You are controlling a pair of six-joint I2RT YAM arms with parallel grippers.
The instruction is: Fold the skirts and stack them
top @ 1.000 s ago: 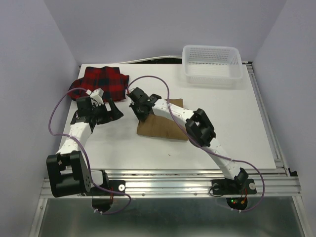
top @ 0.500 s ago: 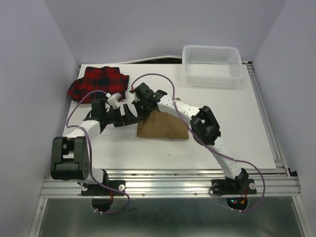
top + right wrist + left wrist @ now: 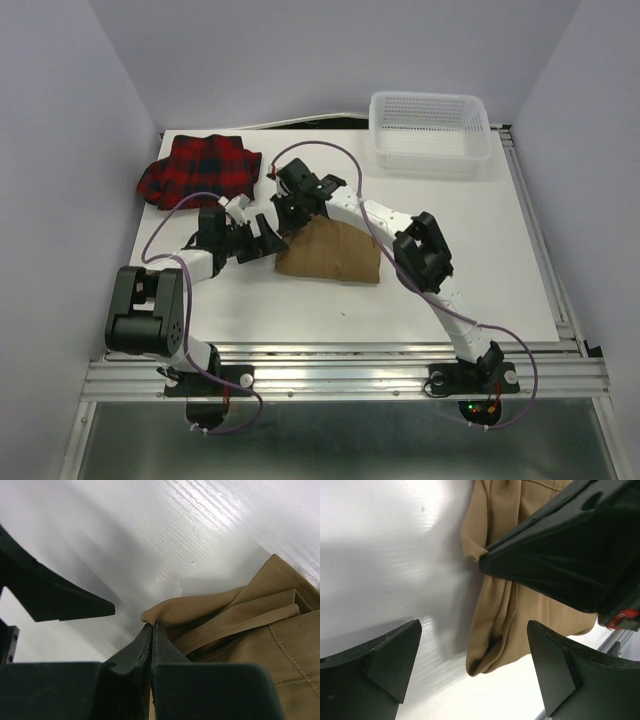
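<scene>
Tan skirt [image 3: 335, 255] folded, flat on table [image 3: 480, 260], near middle. Right gripper [image 3: 151, 625] clenched, tips pinching small fold at skirt's far-left corner. Left gripper [image 3: 472, 630] released, fingers spread wide, grasping nothing, low over table, skirt's left edge between them, just beside right gripper. Plaid skirt [image 3: 200, 165] crumpled at table's far-left corner, well apart. White mesh basket [image 3: 430, 130] far right
</scene>
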